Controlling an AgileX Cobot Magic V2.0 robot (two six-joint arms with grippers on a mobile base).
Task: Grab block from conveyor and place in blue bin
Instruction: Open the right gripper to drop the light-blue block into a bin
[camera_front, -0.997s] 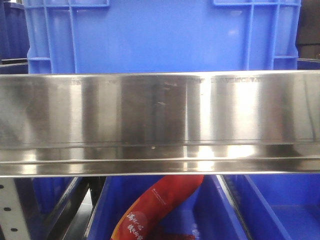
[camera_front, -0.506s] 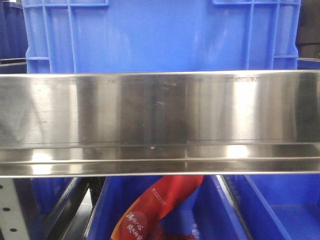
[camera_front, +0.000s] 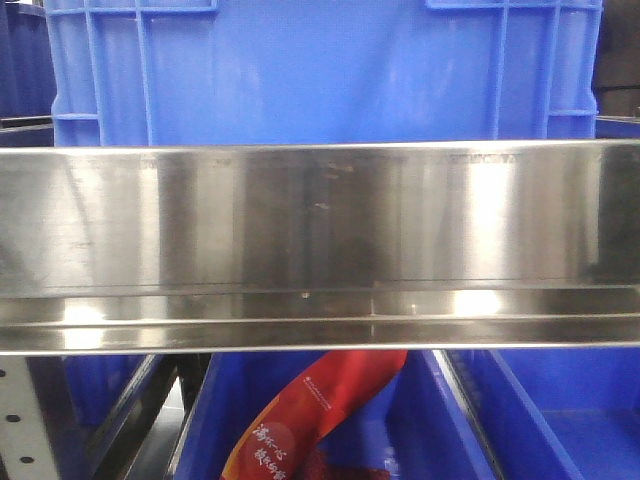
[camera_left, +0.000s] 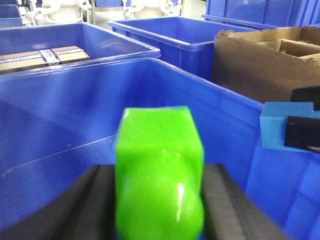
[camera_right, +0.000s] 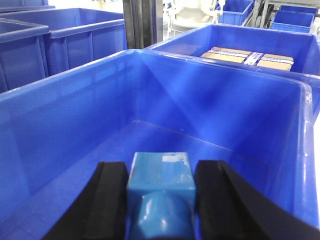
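1. The bright green plastic block (camera_left: 159, 172) is the nearest thing in the left wrist view. The left gripper (camera_left: 157, 210) is clamped on it, with one black finger (camera_left: 87, 205) on each side, and it hangs above the open inside of the large blue plastic bin (camera_left: 60, 90).

2. The light blue plastic block (camera_right: 161, 192) is gripped in the same way by the right gripper (camera_right: 161, 200), between its black fingers (camera_right: 107, 200), also over the inside of the bin, whose smooth bare floor shows below.

3. In the left wrist view the other blue block with its dark gripper appears at the right edge, near the bin wall, so both arms are over the same bin.

4. My judgement: the step in hand is the release. To do it well, each gripper should open only when its block is well inside the walls, low enough that the block does not bounce, and the arms should stay apart.

5. Farther away stand more blue bins, one holding a taped cardboard box (camera_right: 247, 56), and a brown cardboard carton (camera_left: 255, 65).

6. The front view shows only a shiny steel rail (camera_front: 320, 240), with blue crates above and below it; the conveyor is not visible.
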